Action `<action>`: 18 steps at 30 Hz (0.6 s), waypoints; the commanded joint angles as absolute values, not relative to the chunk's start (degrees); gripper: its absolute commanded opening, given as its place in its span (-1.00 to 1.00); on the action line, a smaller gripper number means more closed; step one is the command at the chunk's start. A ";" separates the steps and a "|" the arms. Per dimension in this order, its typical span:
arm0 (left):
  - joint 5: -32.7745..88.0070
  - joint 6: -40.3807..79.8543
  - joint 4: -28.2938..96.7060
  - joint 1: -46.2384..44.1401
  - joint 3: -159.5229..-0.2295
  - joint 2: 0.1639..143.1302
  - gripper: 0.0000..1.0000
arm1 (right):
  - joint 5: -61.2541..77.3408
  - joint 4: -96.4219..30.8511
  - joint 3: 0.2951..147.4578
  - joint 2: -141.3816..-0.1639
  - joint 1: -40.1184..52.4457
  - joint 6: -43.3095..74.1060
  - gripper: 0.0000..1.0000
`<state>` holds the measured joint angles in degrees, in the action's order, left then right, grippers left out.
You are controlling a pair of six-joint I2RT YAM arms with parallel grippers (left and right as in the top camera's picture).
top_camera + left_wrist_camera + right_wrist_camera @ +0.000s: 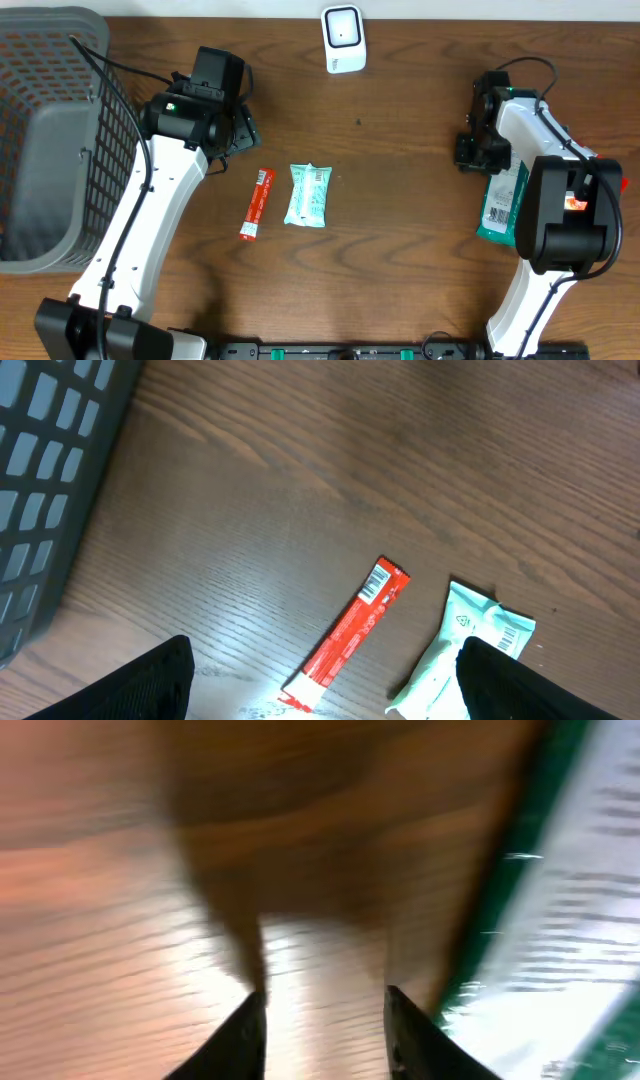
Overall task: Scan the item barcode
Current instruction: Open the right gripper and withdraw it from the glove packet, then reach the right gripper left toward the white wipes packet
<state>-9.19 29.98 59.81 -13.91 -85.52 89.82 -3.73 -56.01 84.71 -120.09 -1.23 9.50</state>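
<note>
A red stick packet (257, 204) lies flat on the wooden table with a mint-green packet (307, 194) just to its right. Both show in the left wrist view, the red stick (355, 625) with its barcode end up and the mint packet (460, 650) beside it. My left gripper (240, 128) hovers above and behind them, open (325, 652), holding nothing. The white scanner (343, 38) stands at the table's far edge. A dark green packet (502, 205) lies at the right, partly under the right arm. My right gripper (325, 995) is open over bare wood, with that green packet (560, 920) just to its right.
A grey plastic basket (50, 140) fills the far left of the table and shows at the left edge of the left wrist view (50, 480). The right arm's body (565, 215) covers part of the green packet.
</note>
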 commanded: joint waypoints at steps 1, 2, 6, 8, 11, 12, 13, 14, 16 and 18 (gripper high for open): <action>-9.69 29.87 59.99 -13.78 -85.76 89.49 0.70 | 15.86 -57.01 87.24 -118.32 0.30 8.03 0.19; -9.69 29.87 59.99 -13.78 -85.76 89.49 0.70 | 19.31 -57.01 87.24 -118.32 0.45 8.03 0.29; -9.69 29.87 59.99 -13.78 -85.76 89.49 0.70 | 24.93 -56.88 87.22 -118.34 1.54 8.12 0.98; -9.69 29.87 59.99 -13.78 -85.76 89.49 0.70 | 25.17 -56.80 87.22 -118.34 2.35 8.43 0.99; -9.69 29.87 59.99 -13.78 -85.76 89.49 0.70 | 25.17 -57.45 87.22 -118.34 3.55 8.75 0.99; -9.69 29.87 59.99 -13.78 -85.76 89.49 0.70 | 25.54 -58.06 87.22 -118.34 3.90 8.80 0.82; -9.72 29.89 59.99 -13.78 -85.76 89.49 0.70 | 26.00 -58.54 87.22 -118.34 4.21 8.78 0.67; -9.69 29.87 59.99 -13.78 -85.76 89.49 0.70 | 26.13 -59.35 87.22 -118.34 4.95 8.75 0.46; -9.69 29.87 59.99 -13.78 -85.76 89.49 0.70 | 26.02 -59.90 87.22 -118.24 5.85 8.67 0.33; -9.69 29.87 59.99 -13.78 -85.76 89.49 0.70 | 26.02 -61.71 87.22 -117.12 7.31 6.46 0.13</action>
